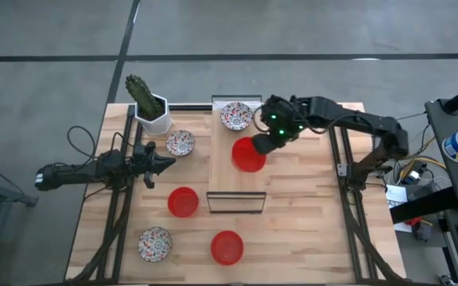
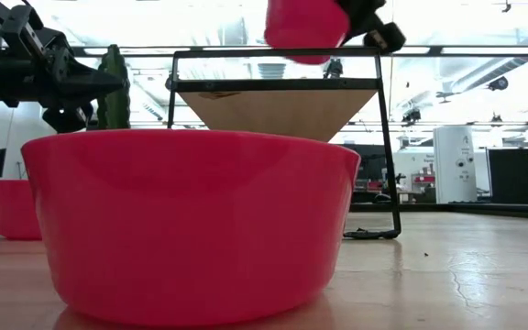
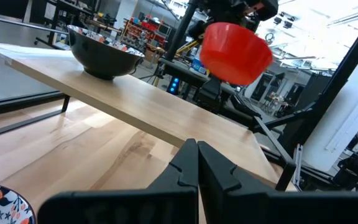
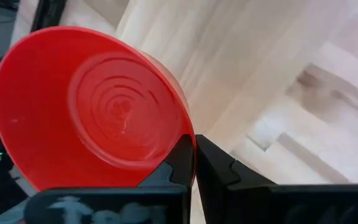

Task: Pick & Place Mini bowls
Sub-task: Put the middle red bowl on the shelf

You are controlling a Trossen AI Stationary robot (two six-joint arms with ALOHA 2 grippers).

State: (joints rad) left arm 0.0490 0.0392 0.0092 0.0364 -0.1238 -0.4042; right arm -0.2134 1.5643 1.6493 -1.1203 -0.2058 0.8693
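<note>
My right gripper (image 1: 262, 144) is shut on a red mini bowl (image 1: 249, 154), which it holds above the raised wooden shelf (image 1: 237, 183). A patterned bowl (image 1: 235, 116) stands on the shelf's far end. On the table stand a patterned bowl (image 1: 180, 143), a red bowl (image 1: 183, 202), another patterned bowl (image 1: 155, 243) and another red bowl (image 1: 227, 247). My left gripper (image 1: 161, 163) is shut and hovers left of the shelf, near the patterned bowl by the cactus pot; it touches nothing. My right gripper pinches the red bowl's rim (image 4: 188, 134), with one finger inside the bowl and one outside. It comes from the table's right and far side, slanting down. The bowl (image 2: 305, 27) is lifted clear of the shelf and tilted, its open side toward the wrist camera.
The white cactus pot (image 1: 151, 107) stands at the far left of the table. The shelf's black frame (image 2: 388, 147) rises from the table at its near end. Bare wood lies on the table's right side (image 1: 300, 222).
</note>
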